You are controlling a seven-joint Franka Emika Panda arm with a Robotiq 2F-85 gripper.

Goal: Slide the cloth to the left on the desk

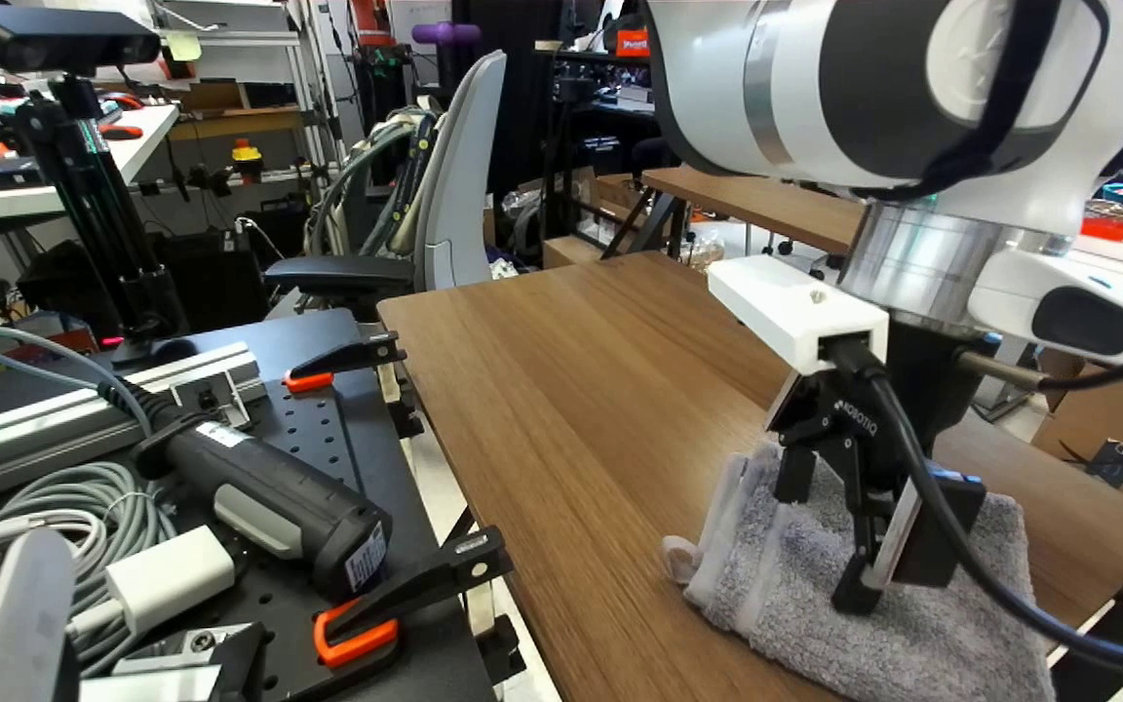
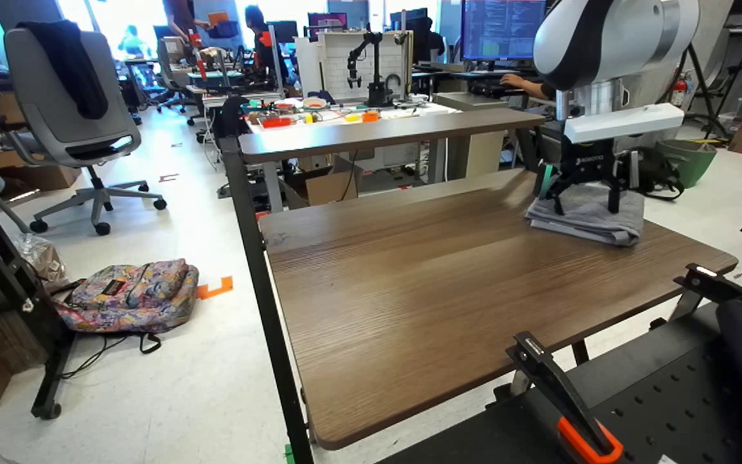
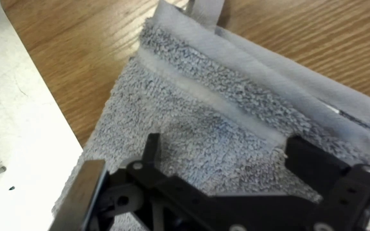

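Observation:
The grey folded cloth point(image 1: 795, 604) lies rumpled on the brown wood-grain desk point(image 1: 561, 390), with a small loop at one corner. In an exterior view the cloth point(image 2: 593, 225) sits toward one end of the desk point(image 2: 409, 290). My gripper point(image 1: 825, 541) points down over the cloth; it also shows in an exterior view point(image 2: 587, 207). In the wrist view my gripper point(image 3: 222, 141) is open, its two fingers wide apart over the cloth point(image 3: 204, 128). The fingertips appear to touch its top surface. No fabric is visibly pinched between them.
A black perforated bench point(image 1: 328, 439) with orange-handled clamps point(image 1: 357, 634) adjoins the desk's long side. It bears a black handheld tool point(image 1: 279, 497) and coiled cables point(image 1: 113, 517). Another wooden table point(image 2: 384, 135) stands behind the desk. A black post point(image 2: 261, 290) stands at the desk's end.

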